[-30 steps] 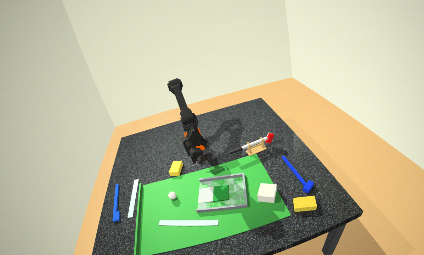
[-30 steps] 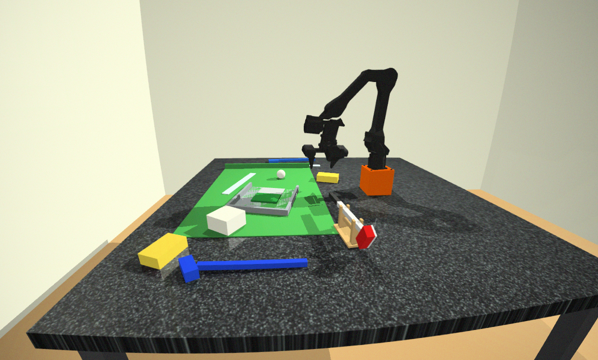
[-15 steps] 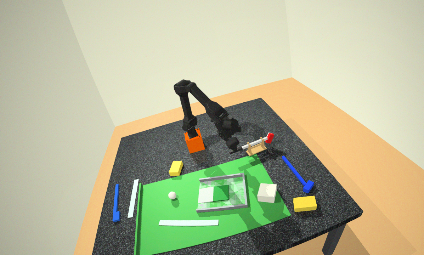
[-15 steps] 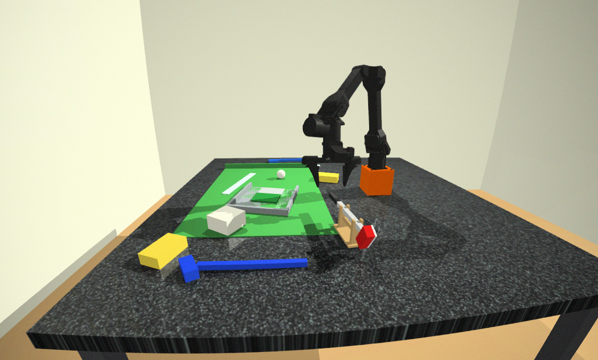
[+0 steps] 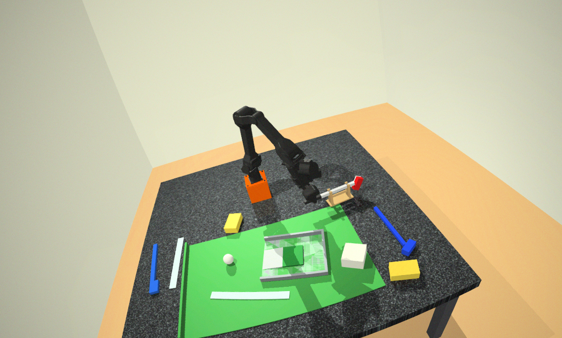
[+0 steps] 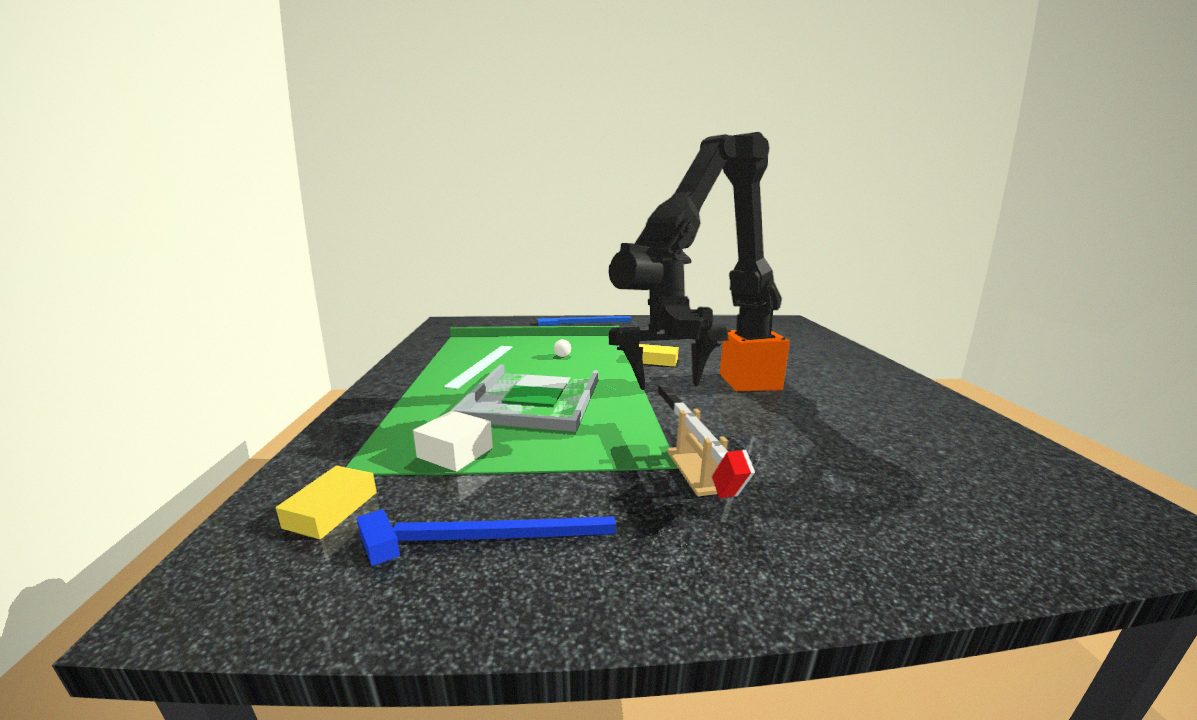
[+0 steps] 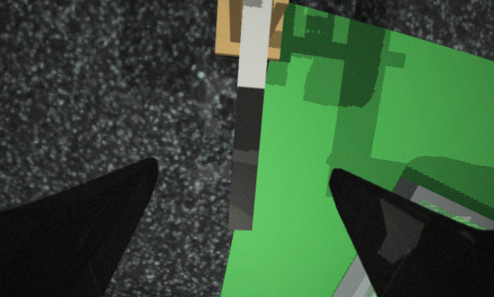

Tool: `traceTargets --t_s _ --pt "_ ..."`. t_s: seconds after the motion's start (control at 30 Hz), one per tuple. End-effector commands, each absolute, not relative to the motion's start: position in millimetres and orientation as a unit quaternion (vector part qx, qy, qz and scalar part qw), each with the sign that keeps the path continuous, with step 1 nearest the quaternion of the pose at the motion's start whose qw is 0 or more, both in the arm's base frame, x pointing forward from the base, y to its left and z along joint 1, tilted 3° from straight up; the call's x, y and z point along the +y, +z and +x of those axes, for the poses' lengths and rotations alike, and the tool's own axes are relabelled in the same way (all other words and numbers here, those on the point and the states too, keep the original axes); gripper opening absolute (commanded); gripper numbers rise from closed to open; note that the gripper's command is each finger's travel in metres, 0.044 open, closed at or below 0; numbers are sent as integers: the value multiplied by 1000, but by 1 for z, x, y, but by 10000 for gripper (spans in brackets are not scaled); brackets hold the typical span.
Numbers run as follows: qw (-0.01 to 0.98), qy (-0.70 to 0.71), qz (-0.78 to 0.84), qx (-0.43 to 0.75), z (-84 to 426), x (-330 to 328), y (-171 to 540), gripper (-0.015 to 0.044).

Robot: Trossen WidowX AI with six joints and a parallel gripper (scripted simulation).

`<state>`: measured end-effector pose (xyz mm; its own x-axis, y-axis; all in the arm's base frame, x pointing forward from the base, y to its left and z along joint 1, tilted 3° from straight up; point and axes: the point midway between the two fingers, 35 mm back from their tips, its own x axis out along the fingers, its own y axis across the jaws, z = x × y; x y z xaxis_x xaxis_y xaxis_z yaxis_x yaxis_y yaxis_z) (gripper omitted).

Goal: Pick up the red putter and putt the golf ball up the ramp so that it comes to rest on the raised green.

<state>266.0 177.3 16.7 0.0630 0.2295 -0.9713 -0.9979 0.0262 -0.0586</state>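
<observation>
The putter (image 5: 336,190) (image 6: 700,430) (image 7: 253,49) has a red head (image 5: 357,182) (image 6: 733,474), a white shaft and a black handle. It rests on a wooden stand (image 5: 342,199) (image 6: 695,476) (image 7: 228,47). My gripper (image 5: 311,199) (image 6: 669,384) (image 7: 247,171) is open and points down over the handle end; in the wrist view the handle lies between the two spread fingertips, untouched. The white golf ball (image 5: 228,258) (image 6: 562,348) sits on the green mat (image 5: 207,277) (image 6: 423,376). The white ramp (image 5: 272,257) leads to the raised green (image 5: 292,255) (image 6: 532,394) inside grey walls.
A white block (image 5: 353,255) (image 6: 452,440) stands on the mat beside the walled green. Yellow blocks (image 5: 233,222) (image 5: 404,269) and blue clubs (image 5: 389,225) (image 5: 153,269) lie around the mat. White strips (image 5: 250,295) (image 5: 176,263) lie on and beside it.
</observation>
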Motion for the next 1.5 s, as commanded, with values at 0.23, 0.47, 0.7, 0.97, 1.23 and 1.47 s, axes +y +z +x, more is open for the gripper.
traceTargets --t_s 0.23,0.47,0.7,0.97,1.23,1.47 --pt "576 535 -446 428 267 177 -10 440" --pt "576 535 -446 428 267 177 -15 440" --pt "576 535 -446 429 267 177 -26 440" --pt "576 535 -446 429 268 176 -33 440" --pt "577 533 -447 428 269 177 -30 230" --pt "577 533 -447 428 269 177 -30 46"
